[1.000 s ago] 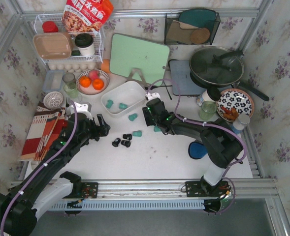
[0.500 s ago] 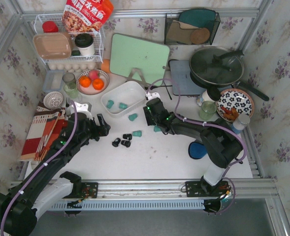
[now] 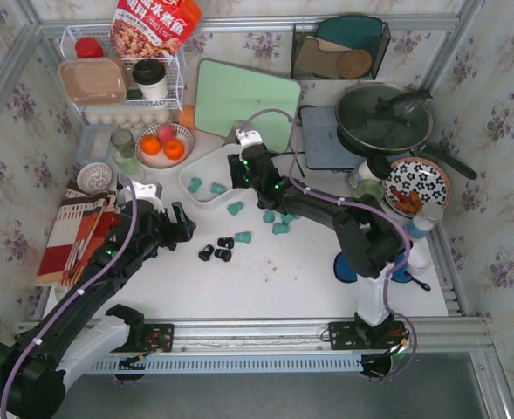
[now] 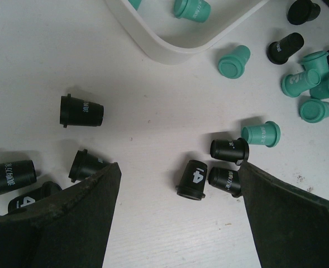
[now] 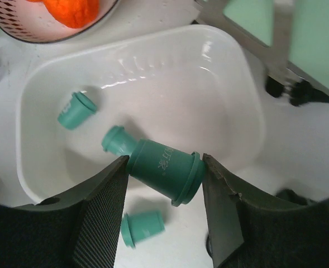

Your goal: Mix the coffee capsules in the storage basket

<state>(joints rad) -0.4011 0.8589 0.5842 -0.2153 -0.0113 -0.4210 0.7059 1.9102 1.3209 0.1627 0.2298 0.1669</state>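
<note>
1. Storage basket (image 3: 215,168): white tub at the middle rear of the worktop (image 3: 274,279), just in front of the green board. It holds two teal coffee capsules (image 3: 194,184), lying near its left end. No black one shows inside.

2. Right gripper (image 5: 163,161): closed on a single teal capsule (image 5: 165,172), pinched across its body between the two pads and lying sideways. It hangs over the near wall of the basket, above the interior.

3. Left gripper (image 4: 181,166): jaws spread wide, nothing between them. It hovers high, to the left of the group of black capsules (image 4: 192,178) on the worktop in front of the basket.

4. Loose stock on the worktop: several teal capsules (image 3: 281,229) between the basket and the right arm, one more (image 3: 236,208) just beside the basket's near wall, and three black ones (image 3: 223,255) in a tight group to the left front. The left wrist view shows further black ones at its left edge.

5. Step in hand, as judged: loading, one capsule at a time; the carried teal piece is at the drop point. Most capsules lie outside the basket.

6. Next move, as judged: spread the right jaws so the piece falls inside, clear of the wall. The left arm then needs to lower and close on one black capsule without taking its touching neighbour.
</note>
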